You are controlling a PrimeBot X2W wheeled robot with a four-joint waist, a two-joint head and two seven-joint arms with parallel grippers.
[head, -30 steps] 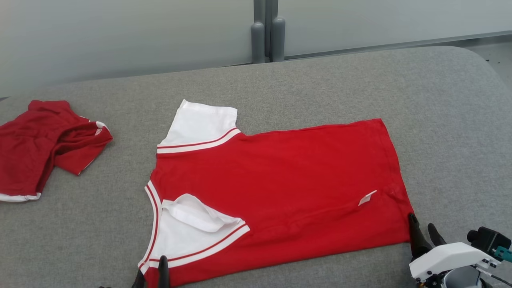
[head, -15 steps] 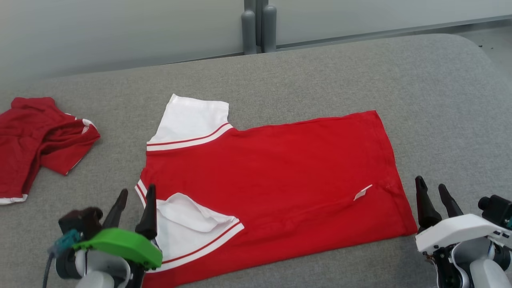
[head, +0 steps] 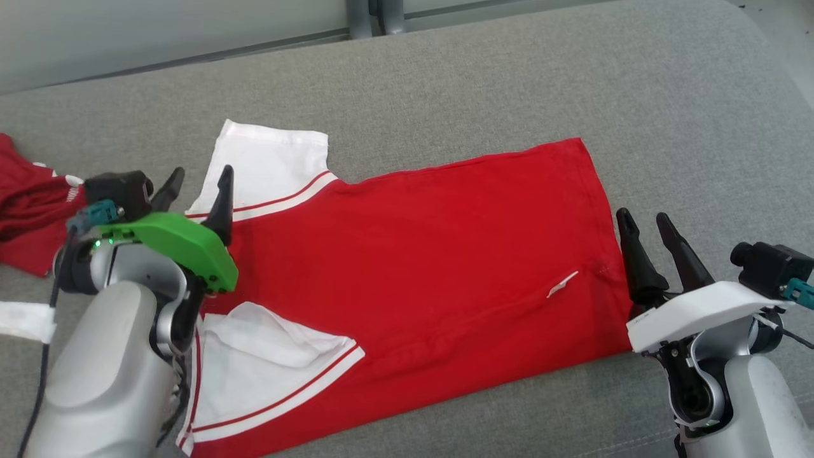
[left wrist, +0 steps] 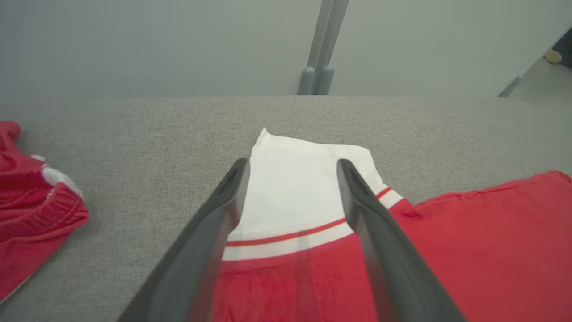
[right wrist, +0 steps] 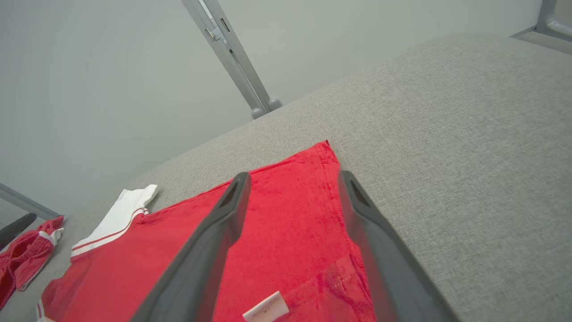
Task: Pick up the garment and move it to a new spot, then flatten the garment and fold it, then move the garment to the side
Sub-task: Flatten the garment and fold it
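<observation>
— Where did we have the garment (head: 445, 254)?

— Spread over the middle of the frame on the grey desk (head: 509, 76), collar end to the left, hem (head: 601, 210) to the right. It lay mostly flat, so we judged the flattening nearly done and the fold the step in hand. The lower white sleeve (head: 267, 362), at lower left, was rumpled, though.

— And our arms?

— Both were released, fingers spread, grasping nothing. Our left end effector (head: 202, 170) hovered at centre left above the upper white sleeve (head: 267, 159). Our right end effector (head: 641, 214) hung at the right, just beside the hem.

— What did the next move call for?

— As we saw it, lowering both together, pinching sleeve and hem corner, and carrying that edge over evenly so the cloth wouldn't skew. We'd also keep clear of the other red garment (head: 25, 210) at the left edge.
</observation>
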